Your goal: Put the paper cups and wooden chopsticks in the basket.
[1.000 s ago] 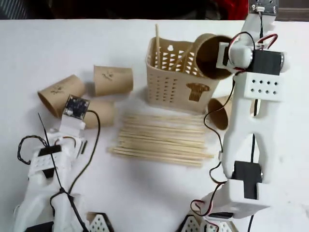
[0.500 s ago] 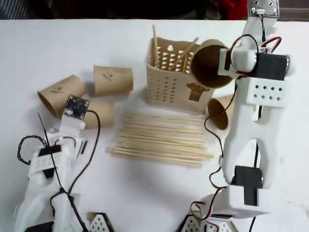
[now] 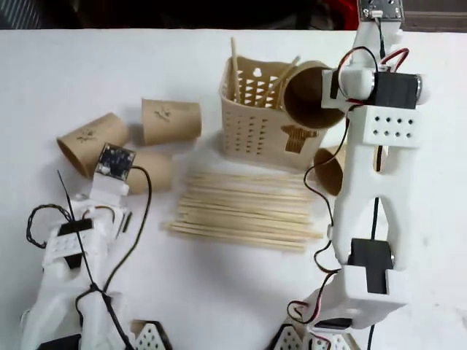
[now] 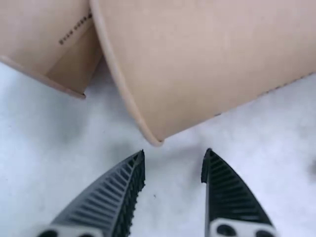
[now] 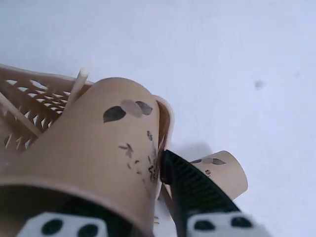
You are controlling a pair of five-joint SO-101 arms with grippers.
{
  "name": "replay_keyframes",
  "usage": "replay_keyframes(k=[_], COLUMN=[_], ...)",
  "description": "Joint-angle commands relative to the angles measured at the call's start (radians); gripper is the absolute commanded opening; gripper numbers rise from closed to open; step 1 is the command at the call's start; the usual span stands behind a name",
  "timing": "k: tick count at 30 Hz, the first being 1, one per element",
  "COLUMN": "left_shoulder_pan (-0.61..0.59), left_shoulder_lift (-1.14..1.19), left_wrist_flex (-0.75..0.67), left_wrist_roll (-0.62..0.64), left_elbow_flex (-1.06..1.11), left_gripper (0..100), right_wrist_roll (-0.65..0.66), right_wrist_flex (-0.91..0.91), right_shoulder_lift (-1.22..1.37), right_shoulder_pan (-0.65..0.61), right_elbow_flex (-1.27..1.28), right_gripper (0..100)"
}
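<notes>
My right gripper [image 3: 330, 89] is shut on the rim of a brown paper cup [image 3: 309, 95] that hangs tilted over the right corner of the perforated beige basket [image 3: 257, 124]. In the right wrist view the held cup [image 5: 94, 153] covers one black finger [image 5: 192, 192] and overlaps the basket [image 5: 24, 96]. Two chopsticks [image 3: 236, 62] stand in the basket. A pile of wooden chopsticks [image 3: 244, 208] lies in front of it. Three cups [image 3: 91, 138] lie on their sides at the left. My left gripper [image 4: 173, 163] is open just short of one cup's [image 4: 197, 64] rim.
Another paper cup [image 3: 330, 169] lies on its side to the right of the basket, partly behind the right arm; it shows as the cup [image 5: 222, 170] past the finger. The left arm's body [image 3: 76, 240] and cables occupy the front left. White table [image 3: 219, 292] lies open in front.
The right arm has carried its cup leftward and a little farther back, so more of it sits over the basket. The left arm has not moved.
</notes>
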Motion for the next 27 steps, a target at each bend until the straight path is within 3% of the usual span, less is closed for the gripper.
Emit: replay_keyframes(k=[1, 6, 12, 22, 27], left_shoulder_pan=[0.012, 0.012, 0.012, 0.012, 0.012], left_shoulder_lift=[-0.038, -0.038, -0.038, -0.038, -0.038], left_wrist_flex=[-0.025, -0.025, -0.025, -0.025, -0.025], left_wrist_roll=[-0.009, -0.009, -0.009, -0.009, -0.009], left_elbow_flex=[-0.005, -0.005, -0.005, -0.005, -0.005], left_gripper=[20, 20, 20, 20, 20], right_wrist_roll=[0.009, 0.017, 0.018, 0.018, 0.018], right_wrist_flex=[-0.047, -0.166, -0.309, -0.228, -0.117], right_shoulder_lift=[-0.013, -0.025, -0.016, -0.016, -0.016], right_shoulder_pan=[-0.002, -0.007, -0.010, -0.008, -0.022], right_elbow_flex=[-0.043, -0.043, -0.034, -0.032, -0.032], right_gripper=[16.1, 24.1, 24.5, 24.1, 7.7])
